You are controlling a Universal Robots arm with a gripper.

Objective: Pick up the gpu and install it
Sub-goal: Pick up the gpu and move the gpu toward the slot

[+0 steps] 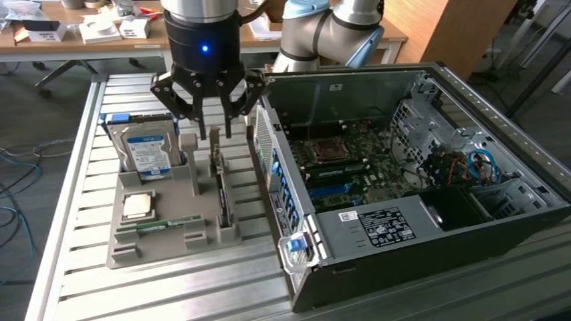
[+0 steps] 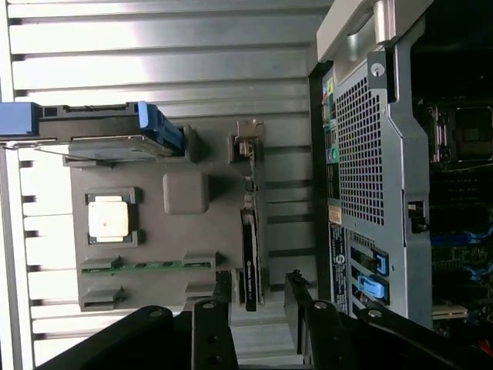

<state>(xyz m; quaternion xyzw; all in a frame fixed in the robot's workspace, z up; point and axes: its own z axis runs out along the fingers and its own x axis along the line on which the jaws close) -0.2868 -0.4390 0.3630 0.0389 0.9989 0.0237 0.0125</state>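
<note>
You're on the pick: the gripper (image 1: 218, 132) hangs jaws apart (empty) above the upright gpu (image 1: 220, 194), and a grasp likely needs its thin edge centred between them.

The gripper (image 1: 216, 134), upper centre in the exterior view, was black with a small blue light. Below it sat a dull grey tray (image 1: 192, 200) on a table (image 1: 76, 221) of ribbed silver slats. The gpu (image 1: 220, 194) was dark, the hard drive (image 1: 147, 155) silver with a blue-and-white label, the memory stick (image 1: 160, 225) green, and the computer case (image 1: 428, 257) at lower right black with a white label.
</note>
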